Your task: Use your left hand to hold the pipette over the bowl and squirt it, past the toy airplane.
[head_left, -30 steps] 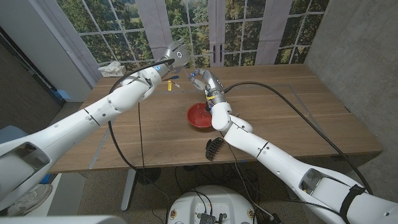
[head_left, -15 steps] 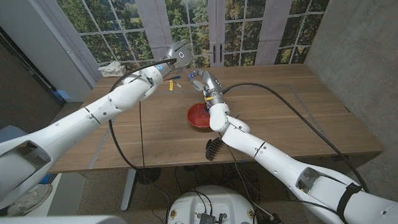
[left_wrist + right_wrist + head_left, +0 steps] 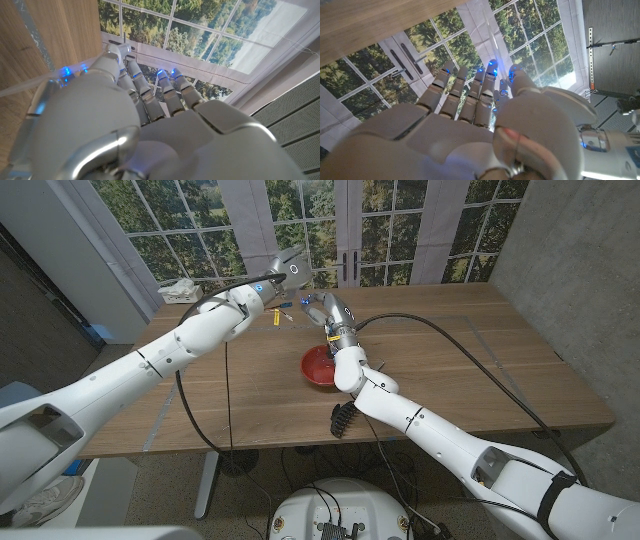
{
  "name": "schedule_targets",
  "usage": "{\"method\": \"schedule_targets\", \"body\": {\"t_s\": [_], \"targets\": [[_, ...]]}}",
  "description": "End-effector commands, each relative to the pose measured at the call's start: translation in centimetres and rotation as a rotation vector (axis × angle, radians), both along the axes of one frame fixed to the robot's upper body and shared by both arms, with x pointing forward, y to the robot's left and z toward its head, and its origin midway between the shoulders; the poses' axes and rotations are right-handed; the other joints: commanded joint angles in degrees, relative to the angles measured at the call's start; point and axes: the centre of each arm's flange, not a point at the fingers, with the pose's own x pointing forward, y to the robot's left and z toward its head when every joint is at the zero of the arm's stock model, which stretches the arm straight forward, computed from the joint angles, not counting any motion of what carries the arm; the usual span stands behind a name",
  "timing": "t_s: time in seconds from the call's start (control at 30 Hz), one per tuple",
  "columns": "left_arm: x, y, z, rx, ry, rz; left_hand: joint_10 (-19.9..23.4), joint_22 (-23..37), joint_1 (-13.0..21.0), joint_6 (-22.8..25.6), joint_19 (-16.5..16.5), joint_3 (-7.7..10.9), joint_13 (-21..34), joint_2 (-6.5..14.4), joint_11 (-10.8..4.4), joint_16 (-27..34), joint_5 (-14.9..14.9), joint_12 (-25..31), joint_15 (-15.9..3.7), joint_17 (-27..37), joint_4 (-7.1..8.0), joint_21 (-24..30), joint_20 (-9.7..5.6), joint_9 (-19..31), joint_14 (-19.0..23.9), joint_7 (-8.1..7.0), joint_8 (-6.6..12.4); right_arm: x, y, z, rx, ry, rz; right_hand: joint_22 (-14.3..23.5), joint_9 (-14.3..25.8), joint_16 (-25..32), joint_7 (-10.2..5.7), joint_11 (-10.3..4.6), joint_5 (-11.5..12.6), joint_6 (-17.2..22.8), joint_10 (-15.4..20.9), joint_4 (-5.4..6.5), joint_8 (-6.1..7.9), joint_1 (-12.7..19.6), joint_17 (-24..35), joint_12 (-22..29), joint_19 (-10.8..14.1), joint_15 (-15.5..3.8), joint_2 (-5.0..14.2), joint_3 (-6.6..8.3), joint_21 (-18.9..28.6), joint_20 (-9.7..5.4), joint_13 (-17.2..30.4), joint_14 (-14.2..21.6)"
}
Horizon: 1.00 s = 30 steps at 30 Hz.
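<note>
We judge the pipette (image 3: 30,84) light, thin, soft at the bulb and easily crushed; it is best taken at the bulb, pinched gently. It lies clear across the left hand (image 3: 287,268), raised at the far side; whether the fingers pinch it we cannot tell. The right hand (image 3: 326,309), fingers partly bent towards the thumb, hangs beyond the red bowl (image 3: 321,366), contents not discernible. The airplane (image 3: 277,314) sits on the table.
</note>
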Motion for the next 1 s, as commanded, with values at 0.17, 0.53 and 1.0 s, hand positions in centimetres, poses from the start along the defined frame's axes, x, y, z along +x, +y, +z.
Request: {"method": "schedule_targets", "body": {"t_s": [0.17,0.53,1.0], "targets": [[-0.2,-0.2,0.0,-0.001,0.023,0.002,0.10,0.08,-0.02,2.16,0.00,-0.28,0.25,0.47,0.22,0.12,0.51,-0.43,-10.23,0.29,0.00,-0.01,-0.38,0.22,0.37,-1.44,0.81,0.0,1.1,-0.2,0.007,-0.037,-0.020,0.17,1.07,1.35,-0.12,-0.06,-0.47,1.19,0.46,-0.27,1.47,1.00,1.69,1.43,0.43,-5.24,-1.41,-1.60,0.30,0.33,2.21,0.53],[-0.2,-0.2,-0.1,-0.002,0.023,0.003,0.23,0.07,0.10,2.57,-0.07,-0.33,0.29,0.43,0.20,0.10,0.56,-0.42,-10.25,0.28,-0.06,-0.02,-0.46,0.19,0.30,-1.20,0.94,0.0,1.8,-0.5,0.015,-0.053,-0.047,0.23,2.24,2.47,-0.48,-0.27,-0.77,2.53,0.38,-0.29,3.31,2.10,3.35,2.73,0.36,-5.30,-2.36,-2.76,0.38,0.58,4.35,0.96],[0.0,-0.3,-0.1,-0.005,0.026,0.001,0.29,0.07,0.21,2.75,-0.15,-0.41,0.33,0.40,0.21,0.09,0.62,-0.45,-10.26,0.27,-0.06,-0.04,-0.47,0.15,0.26,-1.08,0.97,0.2,2.0,-0.6,0.033,-0.051,-0.073,0.37,6.04,5.56,-0.05,-1.35,-0.68,5.95,1.50,-0.19,8.71,5.12,7.48,6.07,0.25,-6.57,-2.55,-4.36,0.67,0.25,8.96,2.24]]}}
